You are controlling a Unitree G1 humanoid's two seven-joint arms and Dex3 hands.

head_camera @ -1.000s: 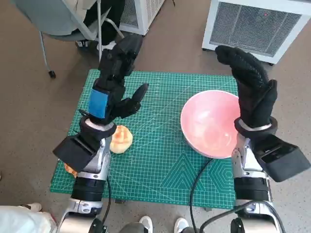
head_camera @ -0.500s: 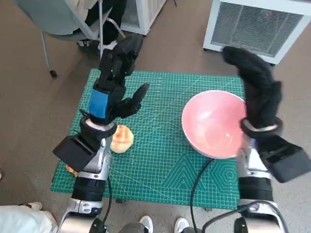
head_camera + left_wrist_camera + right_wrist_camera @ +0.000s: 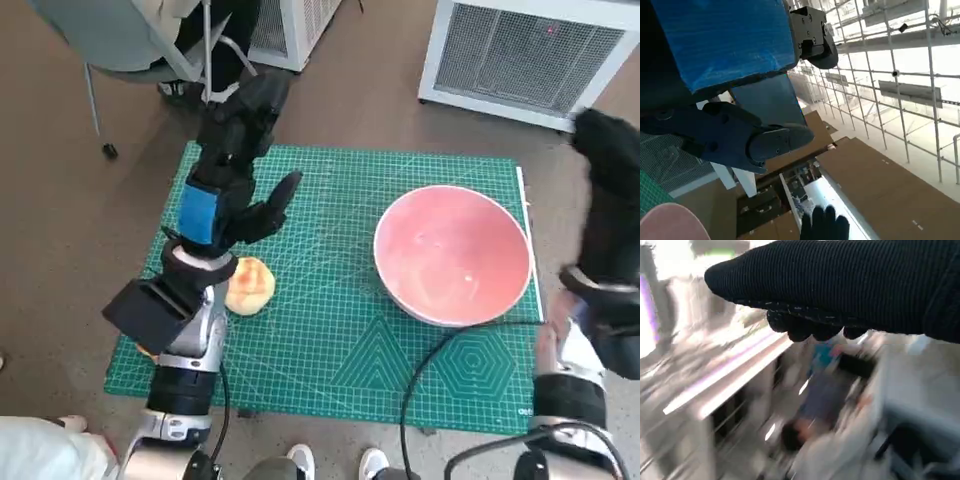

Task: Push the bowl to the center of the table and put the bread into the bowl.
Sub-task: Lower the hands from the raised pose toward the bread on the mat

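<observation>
My right hand (image 3: pixel 612 205) hangs empty, fingers apart, just right of the bowl (image 3: pixel 452 254); my left hand (image 3: pixel 232 160), fingers spread, hovers above the bread (image 3: pixel 249 286).

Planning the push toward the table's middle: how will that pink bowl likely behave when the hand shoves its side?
The pink bowl is wide and shallow, so it will probably slide rather than tip. It sits empty on the green mat, so it is likely light, though the mat may grip it. Its rim looks smooth and rounded; the gloved right hand might slip off it.

bowl (image 3: pixel 452 255) right side of surface (image 3: pixel 330 350) | bread (image 3: pixel 249 286) beside left hand (image 3: pixel 228 190), empty | right hand (image 3: pixel 612 190) off mat edge
</observation>
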